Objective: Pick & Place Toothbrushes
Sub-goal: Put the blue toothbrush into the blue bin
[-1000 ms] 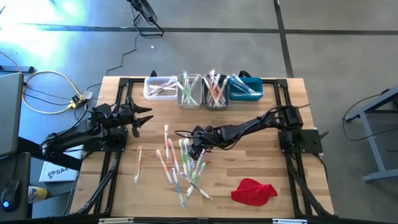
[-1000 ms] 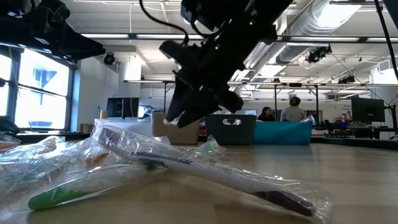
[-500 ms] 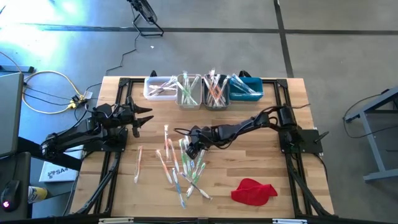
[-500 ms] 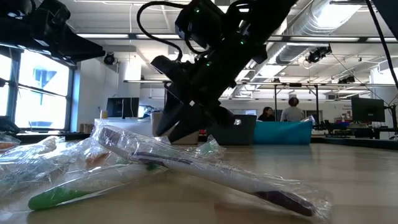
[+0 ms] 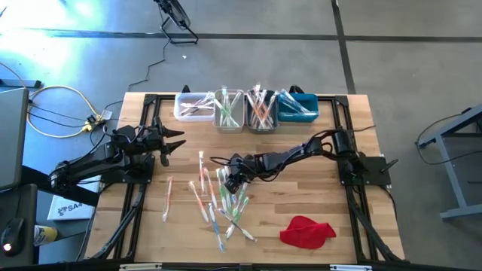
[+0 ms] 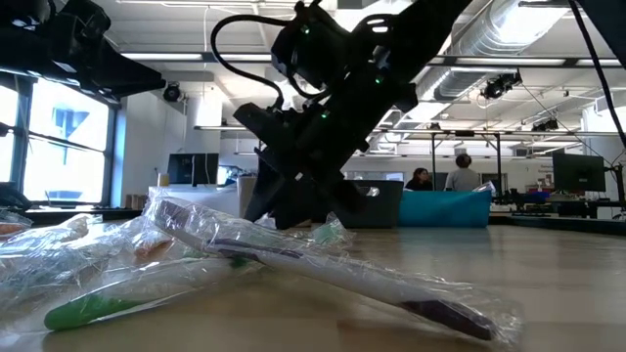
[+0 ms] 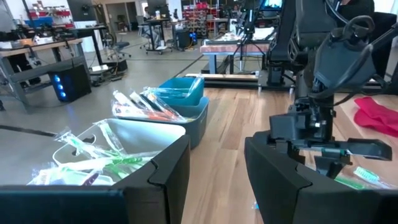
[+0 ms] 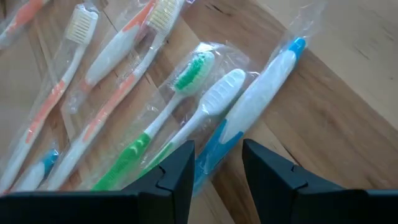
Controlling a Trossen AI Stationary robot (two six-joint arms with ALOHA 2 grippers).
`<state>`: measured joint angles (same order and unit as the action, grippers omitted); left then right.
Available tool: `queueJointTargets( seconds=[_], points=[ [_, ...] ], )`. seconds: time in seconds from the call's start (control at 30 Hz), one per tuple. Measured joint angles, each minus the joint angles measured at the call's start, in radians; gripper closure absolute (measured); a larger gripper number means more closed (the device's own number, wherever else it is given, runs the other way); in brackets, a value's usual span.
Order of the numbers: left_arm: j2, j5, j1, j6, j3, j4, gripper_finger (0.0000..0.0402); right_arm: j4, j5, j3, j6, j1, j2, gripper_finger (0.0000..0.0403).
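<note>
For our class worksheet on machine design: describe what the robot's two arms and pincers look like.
Both arms are black, slim and jointed, on black frame mounts. Black cables loop along the right arm. Each ends in a pincer with two flat, dark, angular fingers: left pincer, right pincer.

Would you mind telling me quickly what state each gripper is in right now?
Left gripper: open, empty, waiting near the table's left edge.
Right gripper: open, empty, low over the wrapped toothbrushes in the loose pile.

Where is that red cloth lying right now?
Seen from above, the red cloth lies on the table's near right part, right of the loose toothbrushes, with bare wood between them.
</note>
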<state>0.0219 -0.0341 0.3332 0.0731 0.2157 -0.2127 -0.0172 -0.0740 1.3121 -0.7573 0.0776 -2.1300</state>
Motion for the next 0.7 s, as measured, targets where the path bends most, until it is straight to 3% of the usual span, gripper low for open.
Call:
queueJointTargets(
  seconds=[0.17,0.5,0.7],
  points=[
    [0.000,0.000,0.000,0.000,0.000,0.000,0.0252,-0.006,-0.005,-0.002,0.025,-0.007,0.013,0.0294],
    [0.000,0.000,0.000,0.000,0.000,-0.001,0.0252,-0.005,-0.013,-0.002,0.090,-0.015,0.020,0.0393],
    [0.000,0.000,0.000,0.000,0.000,-0.001,0.0252,-0.014,-0.035,-0.002,0.154,-0.021,0.049,0.0400]
  ],
)
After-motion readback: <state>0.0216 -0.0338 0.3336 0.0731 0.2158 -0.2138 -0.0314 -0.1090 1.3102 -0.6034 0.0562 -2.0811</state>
